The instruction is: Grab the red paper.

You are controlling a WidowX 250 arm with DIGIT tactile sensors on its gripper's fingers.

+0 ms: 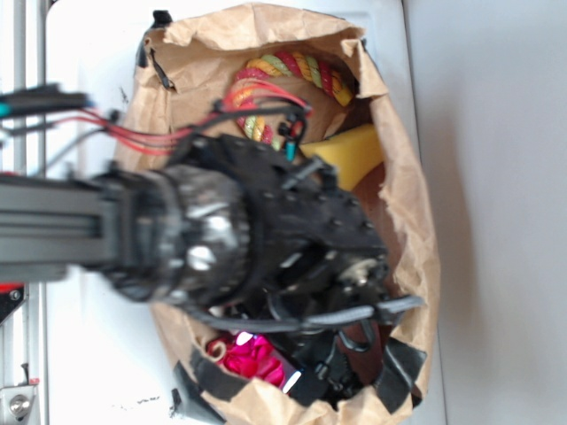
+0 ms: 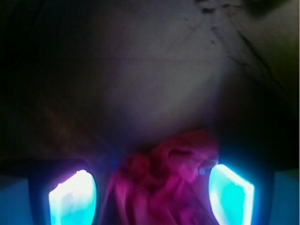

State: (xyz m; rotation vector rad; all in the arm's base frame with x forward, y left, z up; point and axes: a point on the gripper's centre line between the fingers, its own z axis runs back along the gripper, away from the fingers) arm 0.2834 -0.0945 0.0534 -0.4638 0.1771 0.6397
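Two glowing fingers stand apart in the wrist view, and the red paper lies in the gap between them, nearer the right one, with neither visibly pressing on it. In the exterior view the red paper sits at the near end of the brown paper bag, beneath the arm. Closing the fingers should catch it, I judge.

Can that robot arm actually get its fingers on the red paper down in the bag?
Probably yes: the red paper lies between the open fingers, with nothing visibly between them.
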